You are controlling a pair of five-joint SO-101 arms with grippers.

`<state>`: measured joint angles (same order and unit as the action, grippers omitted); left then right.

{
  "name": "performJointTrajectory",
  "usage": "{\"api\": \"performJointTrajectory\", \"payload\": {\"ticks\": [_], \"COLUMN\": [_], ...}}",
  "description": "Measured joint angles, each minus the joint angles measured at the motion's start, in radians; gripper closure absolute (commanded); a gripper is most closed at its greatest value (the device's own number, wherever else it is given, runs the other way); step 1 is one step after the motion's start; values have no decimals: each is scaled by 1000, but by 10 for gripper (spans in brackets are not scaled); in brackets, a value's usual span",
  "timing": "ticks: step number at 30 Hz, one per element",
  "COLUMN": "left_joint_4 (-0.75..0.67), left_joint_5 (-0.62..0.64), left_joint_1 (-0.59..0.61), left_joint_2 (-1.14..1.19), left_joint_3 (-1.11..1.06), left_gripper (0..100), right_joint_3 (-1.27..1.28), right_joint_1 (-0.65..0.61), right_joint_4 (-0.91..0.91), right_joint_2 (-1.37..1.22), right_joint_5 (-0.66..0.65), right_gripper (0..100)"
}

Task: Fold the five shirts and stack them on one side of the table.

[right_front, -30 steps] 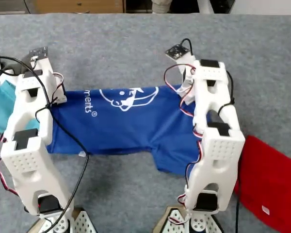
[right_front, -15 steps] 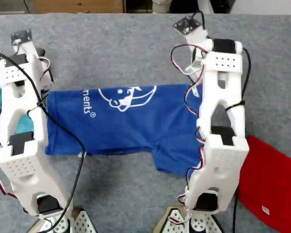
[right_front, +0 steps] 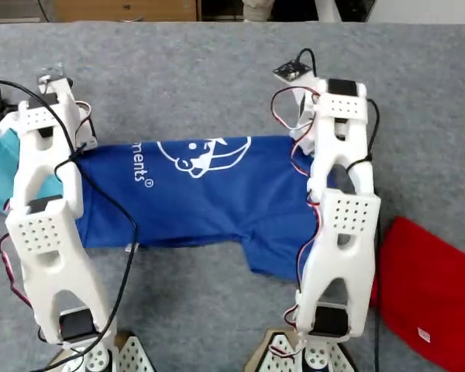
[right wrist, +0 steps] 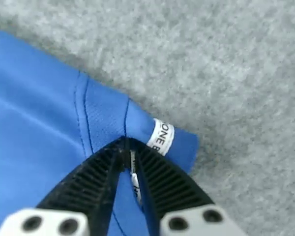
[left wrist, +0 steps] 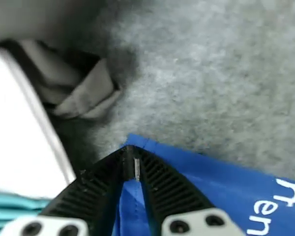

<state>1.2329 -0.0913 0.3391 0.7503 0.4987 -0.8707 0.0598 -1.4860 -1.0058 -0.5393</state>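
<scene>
Arms: both back from 12 o'clock stretch | left gripper (left wrist: 129, 160), right gripper (right wrist: 128, 152) clenched on blue shirt (right_front: 201, 198) far corners | lies flat, edge tugged straight, fold likely next

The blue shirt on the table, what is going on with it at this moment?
Two robot arms are handling the blue shirt, which lies spread on the grey table. The left pincer is shut on one far corner of it, and the right pincer is shut on the other far corner. A red shirt lies at the table's right side and a teal shirt at its left, and neither is being held.
</scene>
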Motion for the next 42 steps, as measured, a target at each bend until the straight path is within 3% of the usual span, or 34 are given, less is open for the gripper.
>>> {"api": "performJointTrajectory", "payload": {"ticks": [12,17,22,26,32,36,42], "left_joint_4": [364,500,517,517,494,242,-307], "left_joint_5": [-2,-41,-51,-57,-58,-60,-60], "left_joint_1": [37,48,77,78,68,74,92], "left_joint_2": [35,34,-23,-209,-555,-657,-660], "left_joint_3": [420,661,655,442,-87,-470,-976], "left_gripper": [981,981,981,981,981,981,981], "right_joint_3": [-430,-334,-21,298,792,1140,1600], "right_joint_1": [6,6,-5,-46,-83,-115,-155], "right_joint_4": [-279,-281,-281,-281,-264,-256,-44], "right_joint_2": [-3,157,457,743,1151,1344,1494], "right_joint_5": [6,8,-54,-160,-361,-489,-548], "right_gripper": [994,992,990,990,990,990,988]}}
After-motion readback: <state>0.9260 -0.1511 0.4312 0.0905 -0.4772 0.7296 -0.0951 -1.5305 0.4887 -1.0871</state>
